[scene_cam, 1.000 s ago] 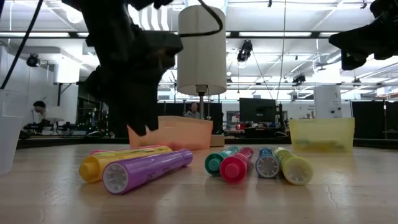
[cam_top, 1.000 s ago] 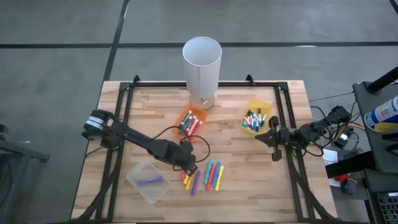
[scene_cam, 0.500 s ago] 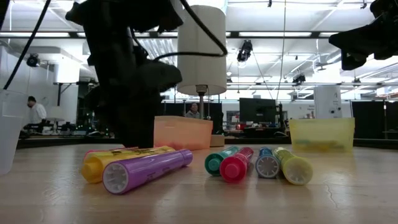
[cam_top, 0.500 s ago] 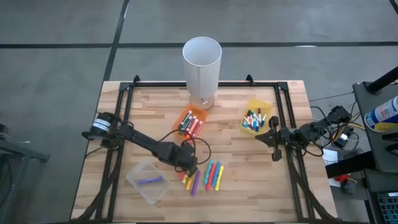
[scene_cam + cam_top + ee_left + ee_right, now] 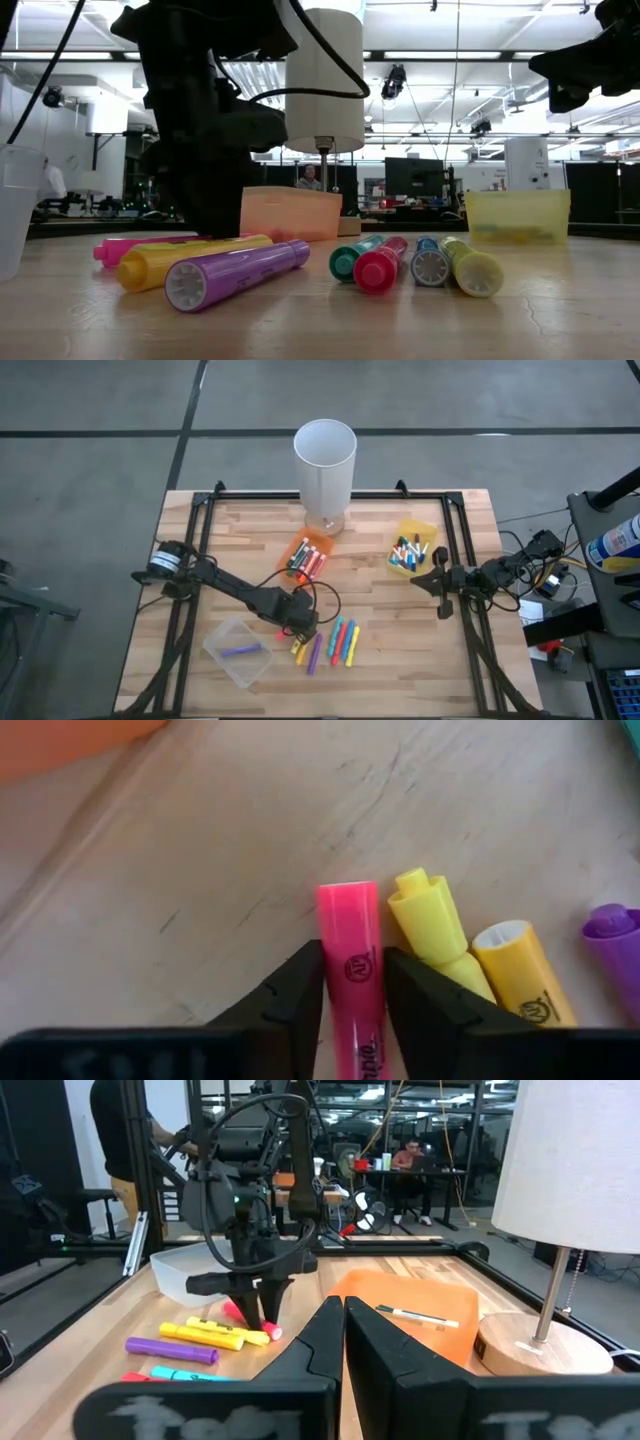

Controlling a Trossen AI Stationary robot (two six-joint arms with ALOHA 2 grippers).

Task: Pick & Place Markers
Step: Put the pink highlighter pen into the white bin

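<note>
A pink marker [image 5: 352, 982] is being straddled by the two dark fingers [image 5: 290, 995] of the left gripper [image 5: 303, 630], one pressed against each side of the barrel, the jaws partly open and narrowed around it. The marker is lying flat on the desk, so it is not yet lifted. Just beside it, two yellow markers [image 5: 470, 970] and a purple marker [image 5: 612, 935] are lying, part of a loose cluster of markers [image 5: 330, 643] near the middle of the desk's front edge. The pick-up step is judged to be in hand; next, a firm squeeze and a straight lift clear of the neighbours are likely being called for, then a carry to a bin. A clear bin [image 5: 238, 651] holding one purple marker is sitting toward the front left corner; an orange bin [image 5: 309, 557] and a yellow bin [image 5: 412, 549] with more markers are sitting farther back. The right gripper [image 5: 438, 581] is waiting, fully closed and empty, at the desk's right edge.
</note>
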